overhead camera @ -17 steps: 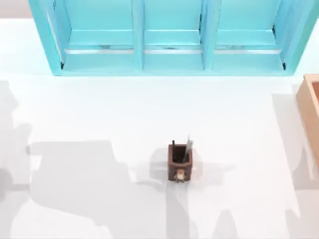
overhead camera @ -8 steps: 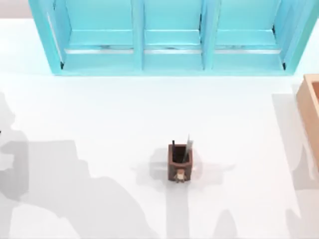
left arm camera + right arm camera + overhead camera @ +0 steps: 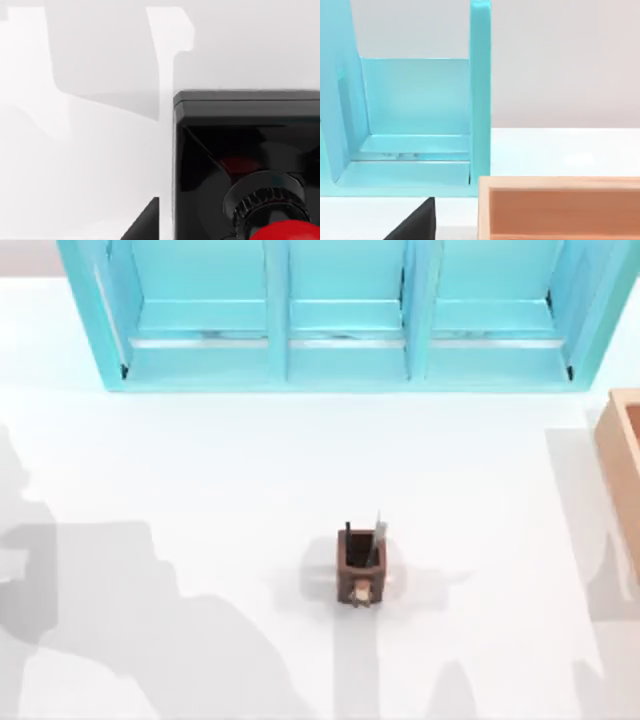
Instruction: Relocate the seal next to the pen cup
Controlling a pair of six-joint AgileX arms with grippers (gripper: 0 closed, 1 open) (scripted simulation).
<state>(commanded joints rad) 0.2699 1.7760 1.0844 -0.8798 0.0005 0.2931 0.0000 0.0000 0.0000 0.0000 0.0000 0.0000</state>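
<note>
The left gripper [image 3: 146, 226] is hanging close over the seal [image 3: 240, 150], at what is probably the table's [image 3: 250, 470] far left, to judge by the arm shadow lying there. Whether it is spread or pinching the seal, I cannot tell. The seal is sitting on the white table right under that wrist, well apart from the cup [image 3: 360, 565].

The seal is looking stiff and compact, with a squat block base under a ribbed collar and a red knob [image 3: 287, 231]. I am judging it light but top-slippery: the glossy round knob is likely to squirm between flat pads. The flat sides of the block, or the ribbed collar, are offering a surer hold.

The cup is standing alone at mid-table, a pen and a stick poking up out of it. Open white surface is lying on its left and right, so either side is giving room to set the seal down. Coming in low from the left is risking a knock on the cup, which is looking light enough to tip.

The teal shelf [image 3: 340, 320] is bounding the far edge, the wooden box [image 3: 622, 470] the right. The right gripper [image 3: 415, 224] is waiting near that box, its state impossible to tell.
</note>
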